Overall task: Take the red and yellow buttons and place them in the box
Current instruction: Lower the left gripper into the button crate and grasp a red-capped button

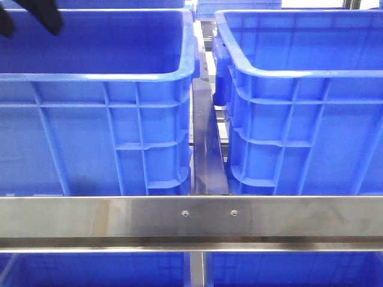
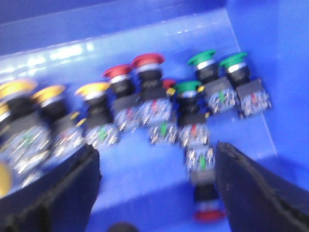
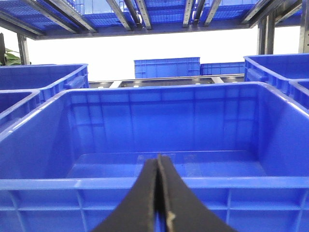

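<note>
Steel racking [image 1: 191, 218] carries two blue crates before you; the box [image 1: 299, 101] sits at 11 o'clock. Your left fingers [image 2: 58, 193] spread wide above the red and yellow buttons [image 2: 96, 104]. Your right fingers [image 3: 155, 193] are pressed together, holding nothing.

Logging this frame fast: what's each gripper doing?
Left gripper: open, holding nothing, above the push buttons.
Right gripper: shut, empty.

Black tapered fingers [image 2: 53, 193]; matte, rubbery.
</note>
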Motion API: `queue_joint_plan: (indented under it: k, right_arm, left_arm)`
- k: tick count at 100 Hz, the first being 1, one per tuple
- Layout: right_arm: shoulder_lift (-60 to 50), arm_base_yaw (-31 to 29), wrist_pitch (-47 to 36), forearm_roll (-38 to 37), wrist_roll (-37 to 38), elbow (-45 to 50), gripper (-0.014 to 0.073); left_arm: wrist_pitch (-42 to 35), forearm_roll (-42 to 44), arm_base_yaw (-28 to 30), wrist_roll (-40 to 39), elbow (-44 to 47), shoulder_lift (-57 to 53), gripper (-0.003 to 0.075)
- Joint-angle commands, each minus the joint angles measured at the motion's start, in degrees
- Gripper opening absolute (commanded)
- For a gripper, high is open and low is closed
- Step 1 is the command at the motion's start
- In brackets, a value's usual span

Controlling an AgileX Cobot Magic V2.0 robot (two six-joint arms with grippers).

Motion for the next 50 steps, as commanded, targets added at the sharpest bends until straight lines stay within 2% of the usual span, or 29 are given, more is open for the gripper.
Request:
queue_joint_plan:
  k: [1,50]
  right_arm:
    - [-1.53,0.06,-4.78,-0.34,-0.17,-1.09,-0.0068]
    - [-1.53,0.06,-4.78,-0.34,-0.17,-1.09,-0.0068]
  left_arm:
    - [-3.21,-0.5,-0.85,-0.68,-4.69,2.13,0.0475]
    - [-5.56,-1.58,-0.85,-0.78,-10.52,16.87,0.0475]
